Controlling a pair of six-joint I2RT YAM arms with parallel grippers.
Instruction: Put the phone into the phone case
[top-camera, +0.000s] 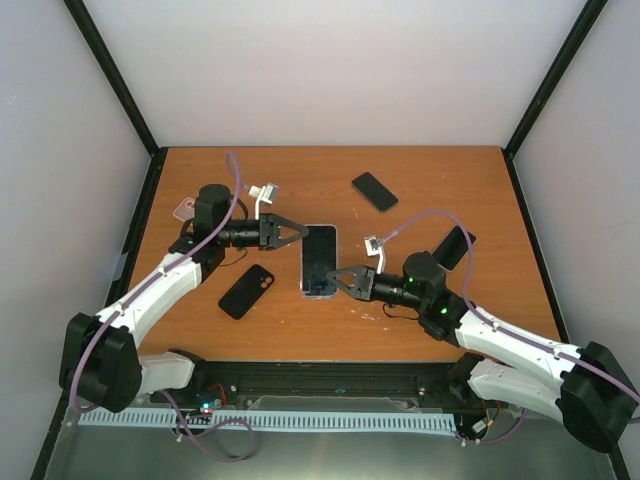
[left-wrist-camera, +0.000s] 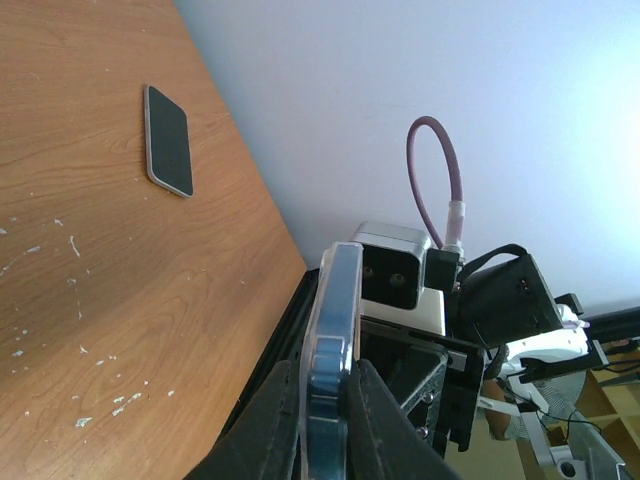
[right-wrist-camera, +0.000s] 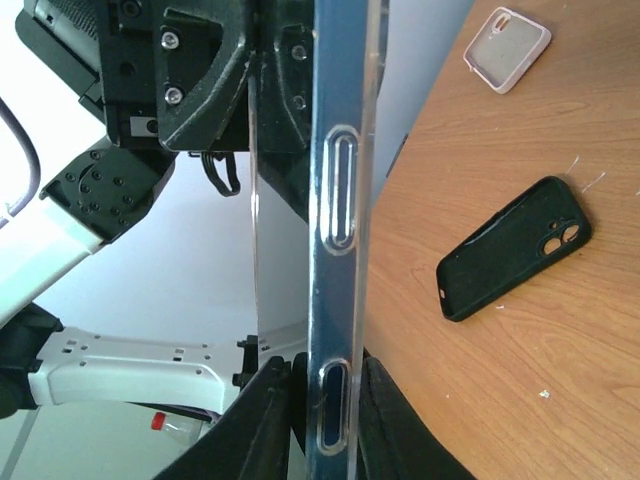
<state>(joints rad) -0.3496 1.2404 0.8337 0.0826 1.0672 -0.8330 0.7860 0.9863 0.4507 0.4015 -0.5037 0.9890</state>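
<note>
The phone (top-camera: 320, 260), dark-screened with a bluish edge, sits inside a clear phone case and is held above the middle of the table between both arms. My left gripper (top-camera: 300, 232) is shut on its far-left edge. In the left wrist view the phone's edge (left-wrist-camera: 335, 320) stands clamped between the two fingers of that gripper (left-wrist-camera: 326, 390). My right gripper (top-camera: 340, 281) is shut on the near-right edge. The right wrist view shows the clear case's side (right-wrist-camera: 340, 200) with its button cut-outs running up from the right gripper (right-wrist-camera: 327, 395).
A black case (top-camera: 246, 291) (right-wrist-camera: 515, 262) lies on the table near the left arm, a pink-rimmed case (top-camera: 186, 208) (right-wrist-camera: 507, 35) further left. Another dark phone (top-camera: 375, 191) (left-wrist-camera: 168, 140) lies at the back. A dark flat item (top-camera: 455, 247) rests behind the right arm.
</note>
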